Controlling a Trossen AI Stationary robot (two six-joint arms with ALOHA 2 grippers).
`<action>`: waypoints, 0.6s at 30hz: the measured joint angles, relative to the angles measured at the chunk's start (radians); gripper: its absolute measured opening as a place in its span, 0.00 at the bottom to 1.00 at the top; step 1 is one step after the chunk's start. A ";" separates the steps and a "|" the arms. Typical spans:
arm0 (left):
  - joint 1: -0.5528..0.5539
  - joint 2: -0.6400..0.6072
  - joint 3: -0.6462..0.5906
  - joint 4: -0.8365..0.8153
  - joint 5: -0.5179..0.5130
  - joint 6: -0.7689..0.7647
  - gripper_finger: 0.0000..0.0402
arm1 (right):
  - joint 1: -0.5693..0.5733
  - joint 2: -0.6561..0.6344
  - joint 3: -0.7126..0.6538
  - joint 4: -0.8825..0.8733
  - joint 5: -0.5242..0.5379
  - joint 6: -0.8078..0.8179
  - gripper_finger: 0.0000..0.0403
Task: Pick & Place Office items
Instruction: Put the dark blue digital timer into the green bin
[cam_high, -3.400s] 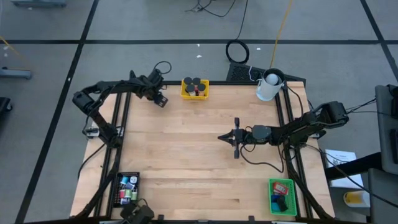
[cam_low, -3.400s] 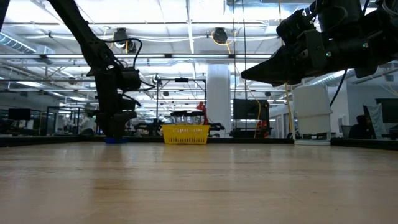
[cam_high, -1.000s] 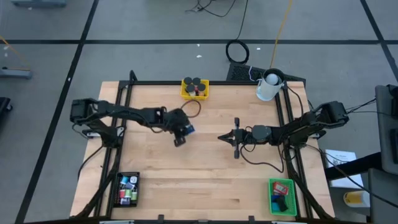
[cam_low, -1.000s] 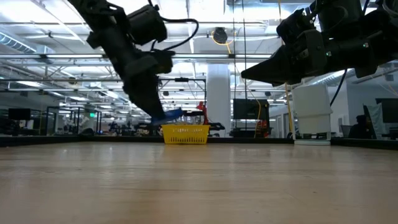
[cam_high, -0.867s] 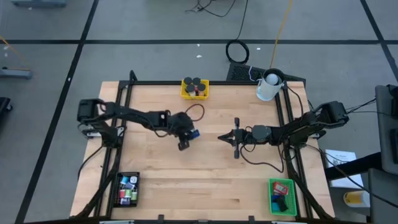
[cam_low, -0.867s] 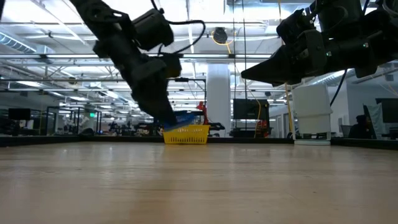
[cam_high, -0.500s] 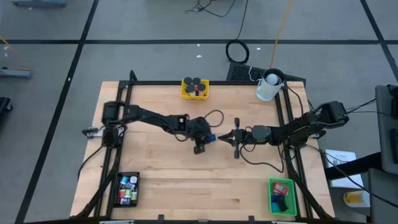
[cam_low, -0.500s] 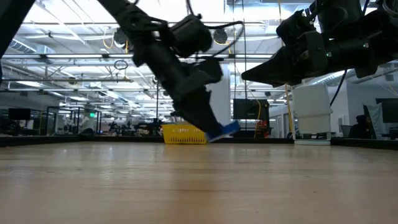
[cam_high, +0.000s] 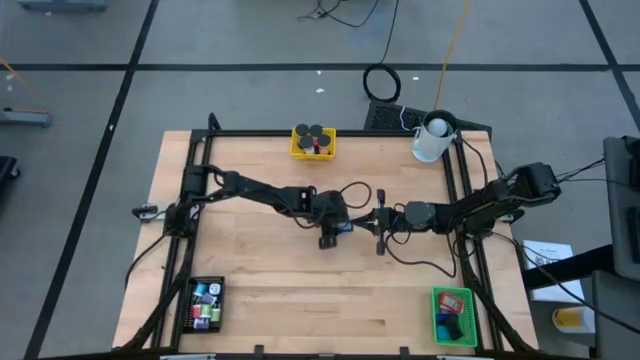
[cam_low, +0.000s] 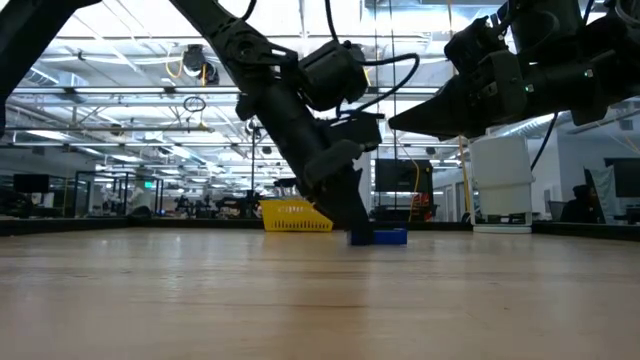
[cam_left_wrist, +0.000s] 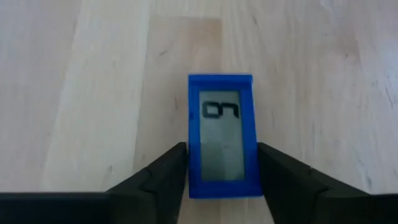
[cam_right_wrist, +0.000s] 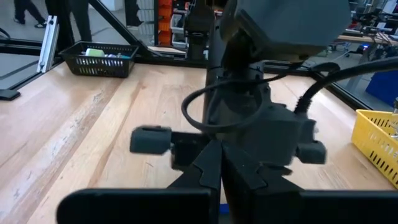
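Note:
A blue block (cam_left_wrist: 221, 134) with a grey window lies flat on the wood near the table's middle (cam_low: 380, 237). My left gripper (cam_high: 338, 229) slants down over it. Its two fingers stand close along the block's two long sides at the near end. My right gripper (cam_high: 357, 220) hangs level and shut just to the block's right, well above the table (cam_low: 395, 122). Nothing is in it, and its wrist view looks onto the left arm's wrist (cam_right_wrist: 249, 124). My left gripper has one finger (cam_left_wrist: 168, 171) on each long side of the blue block, beside its near end (cam_left_wrist: 221, 183), coming slanting down from the table's left. The block rests flat on the table. I cannot tell whether the fingers touch it.
A yellow tray (cam_high: 313, 143) with black caps stands at the far edge and a white cup (cam_high: 432, 138) at the far right corner. A black tray (cam_high: 206, 303) with small items sits near left, and a green tray (cam_high: 453, 316) near right.
My left gripper has travelled toward the table's right, up to the right gripper, and has sunk with the blue block. The block hung tilted and clear of the wood half a second ago. It lies flat on the table now.

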 joint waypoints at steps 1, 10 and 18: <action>-0.001 -0.001 0.001 -0.007 0.001 0.001 0.50 | 0.000 0.000 0.000 0.000 0.000 0.000 0.00; 0.000 -0.103 0.020 -0.198 -0.107 0.057 0.67 | 0.000 0.000 0.001 -0.008 0.000 0.002 0.00; -0.002 -0.288 -0.190 0.004 -0.088 0.121 0.43 | 0.000 0.000 0.000 -0.007 -0.001 0.003 0.00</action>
